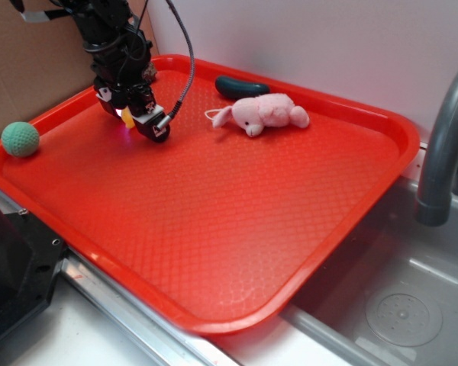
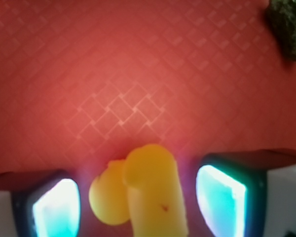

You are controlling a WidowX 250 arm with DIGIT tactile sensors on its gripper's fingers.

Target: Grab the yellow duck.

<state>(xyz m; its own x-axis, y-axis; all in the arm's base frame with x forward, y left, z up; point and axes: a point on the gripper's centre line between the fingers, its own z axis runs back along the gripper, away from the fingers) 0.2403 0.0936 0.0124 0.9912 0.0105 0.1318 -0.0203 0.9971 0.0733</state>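
The red tray [image 1: 237,229] fills most of the scene, its far-left corner under the robot arm and its near-right edge beside a steel sink [image 1: 412,305] with a grey faucet [image 1: 443,137]. On the tray's far side lies the pink plush animal [image 1: 263,114], with a dark green cucumber-like toy [image 1: 240,86] just behind it, both well apart from the arm. The green ball [image 1: 20,139] rests on the tray's left rim.

The gripper [image 1: 134,120] is down at the tray surface in the far-left area, and the yellow duck [image 2: 138,192] sits between its fingers — this is the relation the coming move turns on. In the wrist view the duck lies in the gap, nearer the left pad [image 2: 56,207] than the right pad [image 2: 222,197], with a visible strip of tray on the right side. Its longer part runs roughly along the camera's line of sight, across the closing direction, with a rounder lobe bulging toward the left pad. From the exterior view only a sliver of yellow [image 1: 127,118] shows under the fingers.

The jaws stand spread, not yet pressing the toy; whether the left pad touches it I cannot tell. Closing looks like the next need, and since the duck sits off-centre it may slide or roll a little as the pads meet it. Nothing else lies between the fingers — the dark textured object [image 2: 288,27] at the wrist view's upper right is well clear.
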